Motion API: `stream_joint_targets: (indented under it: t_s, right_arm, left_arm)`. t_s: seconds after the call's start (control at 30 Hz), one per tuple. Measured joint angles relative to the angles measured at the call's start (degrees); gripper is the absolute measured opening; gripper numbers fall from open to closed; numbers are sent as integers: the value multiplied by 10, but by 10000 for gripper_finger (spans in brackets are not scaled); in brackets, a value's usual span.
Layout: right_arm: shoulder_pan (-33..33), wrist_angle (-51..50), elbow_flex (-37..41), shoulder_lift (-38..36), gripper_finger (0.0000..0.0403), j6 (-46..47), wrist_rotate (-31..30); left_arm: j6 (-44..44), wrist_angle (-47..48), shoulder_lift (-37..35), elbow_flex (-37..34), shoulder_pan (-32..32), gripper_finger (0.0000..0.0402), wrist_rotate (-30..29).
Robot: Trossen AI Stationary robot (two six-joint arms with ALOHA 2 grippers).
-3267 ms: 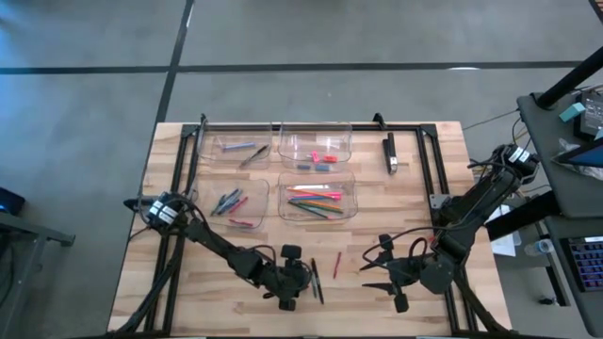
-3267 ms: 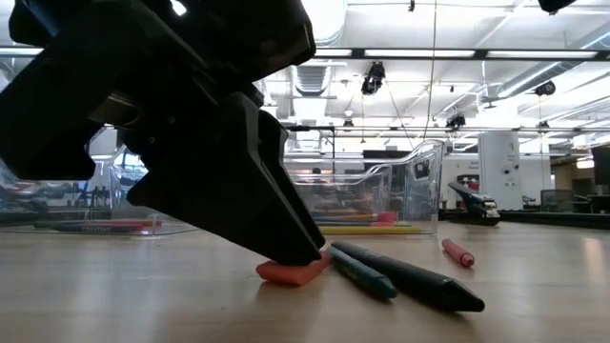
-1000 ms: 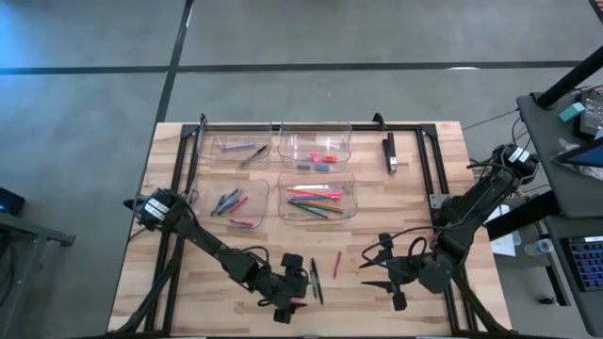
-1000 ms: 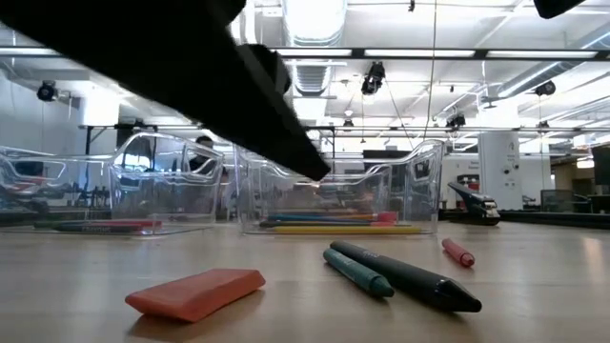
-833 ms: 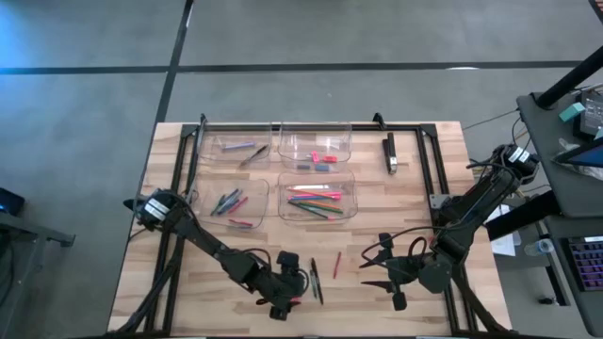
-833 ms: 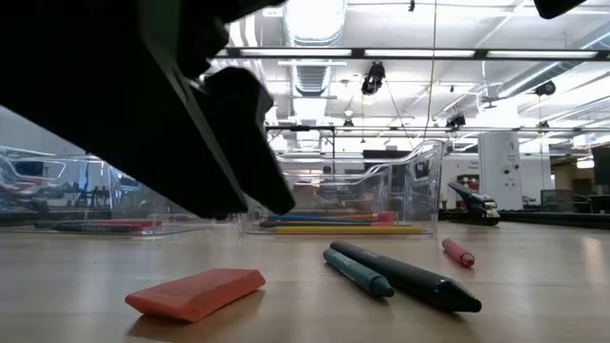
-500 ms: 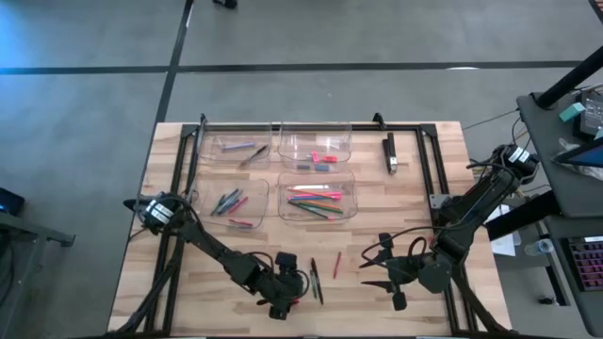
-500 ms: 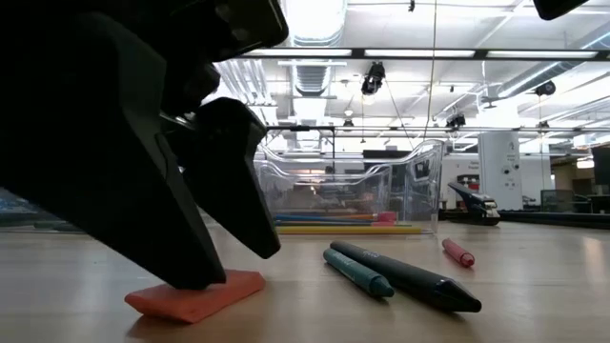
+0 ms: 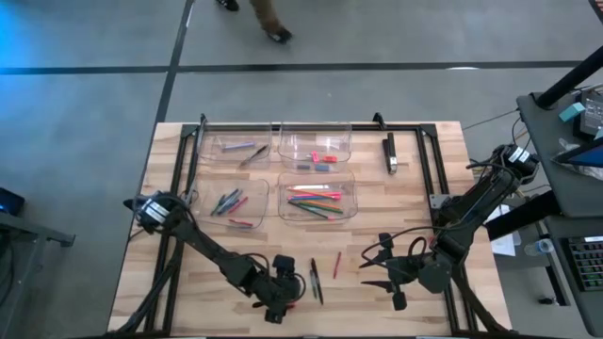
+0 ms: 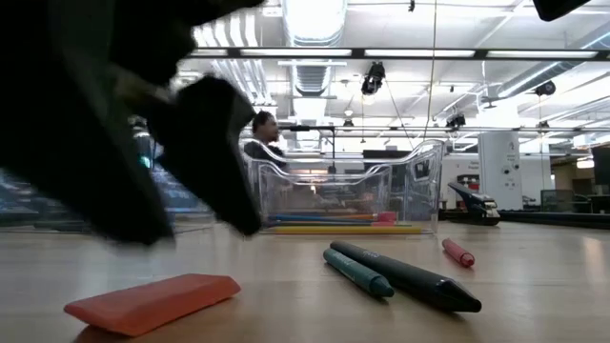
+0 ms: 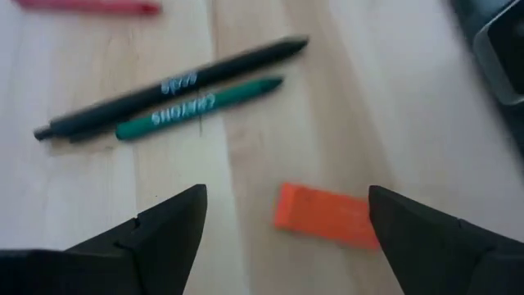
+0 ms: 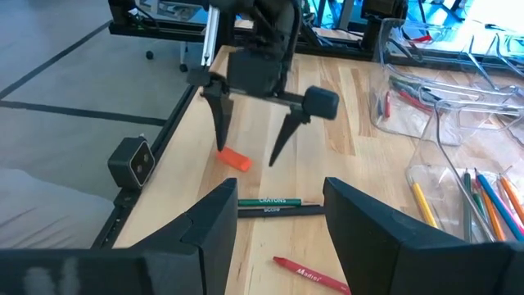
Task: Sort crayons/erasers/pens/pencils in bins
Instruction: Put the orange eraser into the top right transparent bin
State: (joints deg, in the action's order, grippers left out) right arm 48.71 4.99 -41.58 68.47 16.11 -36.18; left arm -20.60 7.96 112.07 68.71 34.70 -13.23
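An orange eraser point(image 11: 327, 215) lies flat on the wood near the table's near edge. My left gripper point(image 11: 286, 197) hangs open just above it, a finger on either side, and its fingers point down point(image 12: 246, 147). In the high view the left gripper point(image 9: 278, 306) hides the eraser. Right of it a black pen point(image 11: 172, 86) and a green lettered stick point(image 11: 201, 106) lie side by side, with a red crayon point(image 9: 335, 265) farther right. Four clear bins point(image 9: 318, 196) stand at the far middle. My right gripper point(image 9: 367, 275) waits open at the near right.
Dark frame rails point(image 9: 179, 179) run along the table's left, far and right sides. A black-and-silver bar point(image 9: 390, 153) lies at the far right. A small grey camera box point(image 12: 133, 161) sits at the near edge by the eraser. A person point(image 10: 259, 143) shows in the room beyond the table.
My left gripper has moved toward the near edge and risen a little over the eraser; half a second ago one finger stood on it. The eraser has slid toward the near left and turned a little, still flat on the wood.
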Motion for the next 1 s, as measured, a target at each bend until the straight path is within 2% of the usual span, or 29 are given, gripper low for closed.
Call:
stream_joint_targets:
  t_s: [0.23,0.57,0.87,1.0]
  right_arm:
    - [0,0,0,0,171,0,0]
    - [0,0,0,0,171,5,0]
    - [0,0,1,0,171,5,0]
    - [0,0,1,0,171,6,0]
  left_arm:
    - [0,-4,-11,1,6,322,-2]
    - [-2,-19,27,-1,18,322,-19]
    - [-3,-24,29,-10,18,321,-36]
    - [-3,-25,29,-16,19,304,-39]
